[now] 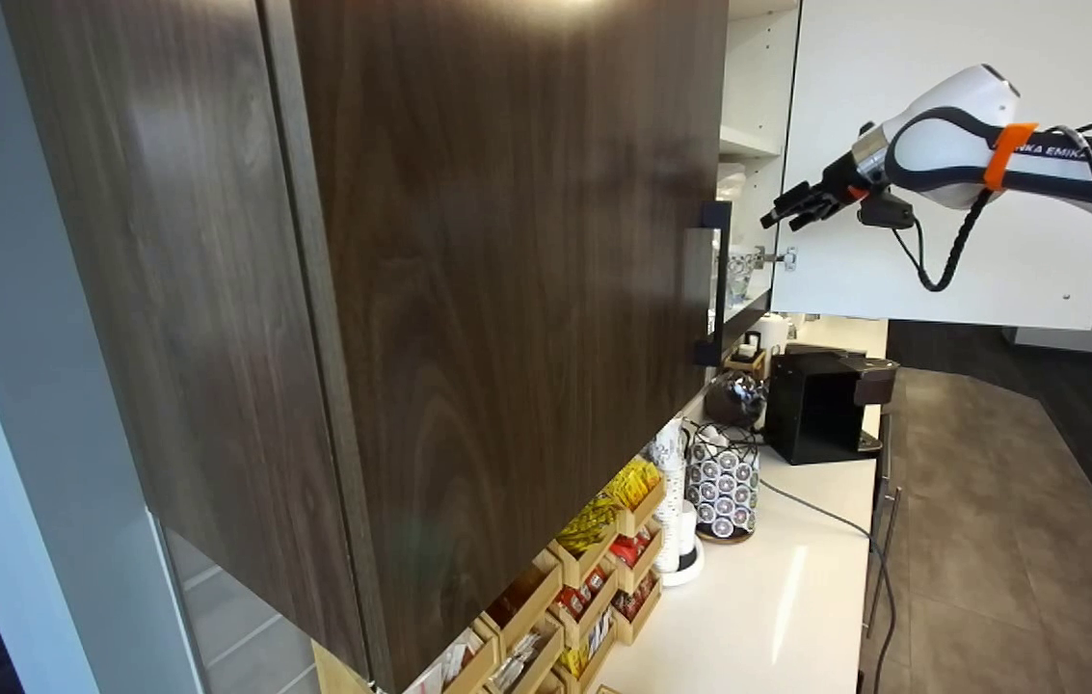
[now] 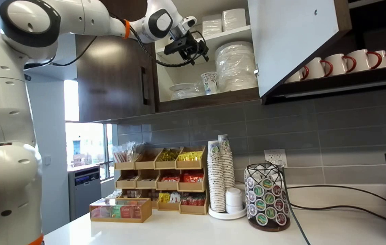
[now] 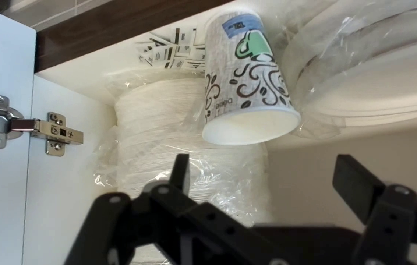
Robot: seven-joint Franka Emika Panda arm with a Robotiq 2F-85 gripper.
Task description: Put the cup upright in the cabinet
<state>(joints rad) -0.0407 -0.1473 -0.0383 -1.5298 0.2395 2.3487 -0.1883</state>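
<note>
In an exterior view I look along the worktop's front edge point(image 1: 850, 598), close by the cabinet point(image 1: 517, 289); in an exterior view, across to the tiled wall point(image 2: 288, 132). Worktop shared. Wrist: near, into cabinet.

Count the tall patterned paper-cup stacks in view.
2, in an exterior view: left stack beside the wooden organizer, right stack nearer the coffee-pod holder; more may be hidden.

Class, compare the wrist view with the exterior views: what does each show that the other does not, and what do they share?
Only the wrist view clearly shows the inside of the paper cup. Only the exterior views show the white arm and wooden packet rack. Shared: the cup in the open cabinet, and the fingers.
</note>
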